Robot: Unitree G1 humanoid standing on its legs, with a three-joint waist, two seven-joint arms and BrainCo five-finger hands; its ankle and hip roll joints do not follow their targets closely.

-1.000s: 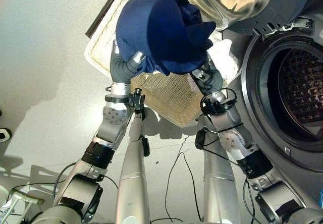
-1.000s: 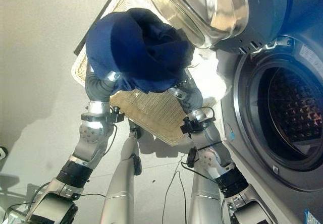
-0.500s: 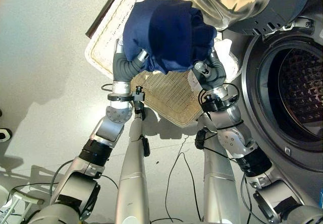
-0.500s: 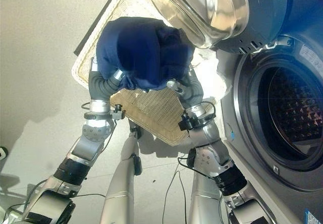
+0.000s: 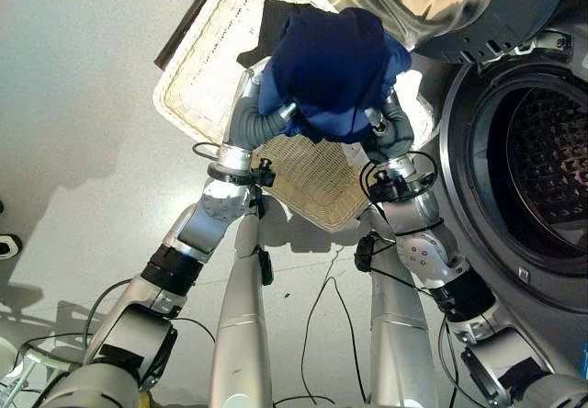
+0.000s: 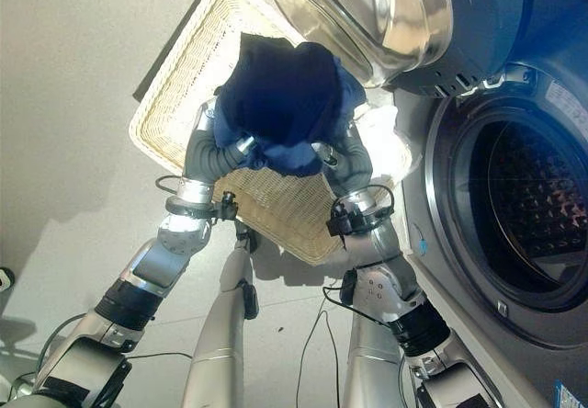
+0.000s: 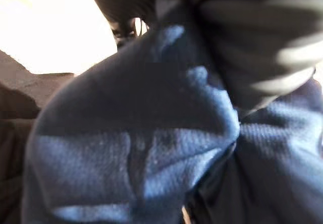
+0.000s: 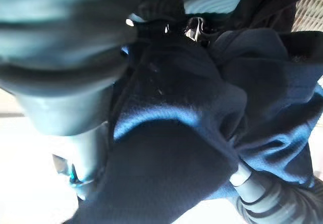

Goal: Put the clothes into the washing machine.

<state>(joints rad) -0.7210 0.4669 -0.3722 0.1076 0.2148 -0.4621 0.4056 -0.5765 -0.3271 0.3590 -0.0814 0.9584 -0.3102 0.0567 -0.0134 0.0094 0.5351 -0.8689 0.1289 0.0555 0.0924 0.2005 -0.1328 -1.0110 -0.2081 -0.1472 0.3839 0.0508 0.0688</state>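
A navy blue garment is bunched into a ball and held up between my two hands above the wicker basket. My left hand grips its lower left side. Supporting the lower right side is my right hand. Both hands are mostly buried in the folds, with only a thumb tip of each showing. The wrist views show blue cloth pressed close against each hand. The washing machine's drum stands open to the right of the bundle.
The machine's glass door hangs open just beyond the bundle. A dark piece of clothing and some white cloth lie in the basket. Bare floor spreads to the left.
Both hands have moved the garment slightly rightward. My arms have drawn closer together and the bundle is more tightly bunched.
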